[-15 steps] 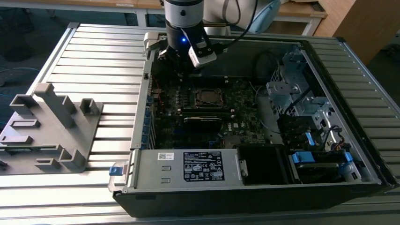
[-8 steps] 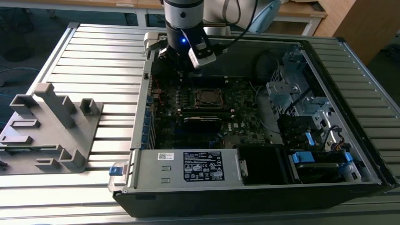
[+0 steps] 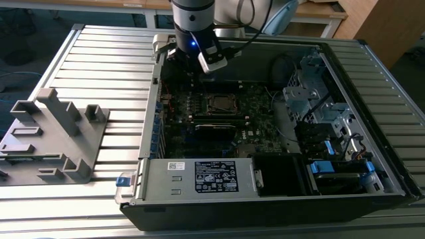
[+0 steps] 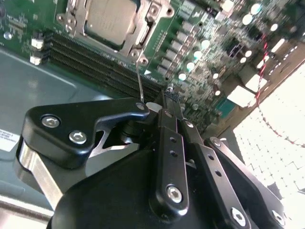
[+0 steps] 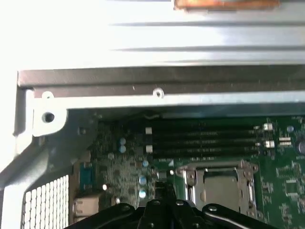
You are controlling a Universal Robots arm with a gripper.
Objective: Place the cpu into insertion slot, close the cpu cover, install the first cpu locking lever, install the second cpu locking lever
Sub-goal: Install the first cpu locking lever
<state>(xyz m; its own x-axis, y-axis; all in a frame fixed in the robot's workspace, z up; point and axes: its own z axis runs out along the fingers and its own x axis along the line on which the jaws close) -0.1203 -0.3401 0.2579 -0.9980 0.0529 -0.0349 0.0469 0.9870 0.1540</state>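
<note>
The cpu (image 4: 110, 18) lies flat in the insertion slot (image 3: 221, 103) on the motherboard, its dull silver top showing. The cpu cover (image 4: 144, 32) is down around it as a silver frame, as the first wrist view also shows for the cpu (image 5: 220, 183) and cover (image 5: 189, 177). A thin silver locking lever (image 4: 138, 81) sticks out from the socket corner, its free end right beside my fingertips. My gripper (image 4: 167, 95) hangs over the board beside the socket, black fingers (image 4: 164, 143) pressed together. In the exterior view the gripper (image 3: 192, 69) is at the case's far end.
The open computer case (image 3: 371, 55) lies on a slatted metal table (image 3: 99, 55). Black memory slots (image 4: 95, 62) run next to the socket. A drive cage with blue clips (image 3: 332, 159) and a power supply (image 3: 199, 177) fill the near end. A grey fixture (image 3: 56, 134) stands at the exterior view's left.
</note>
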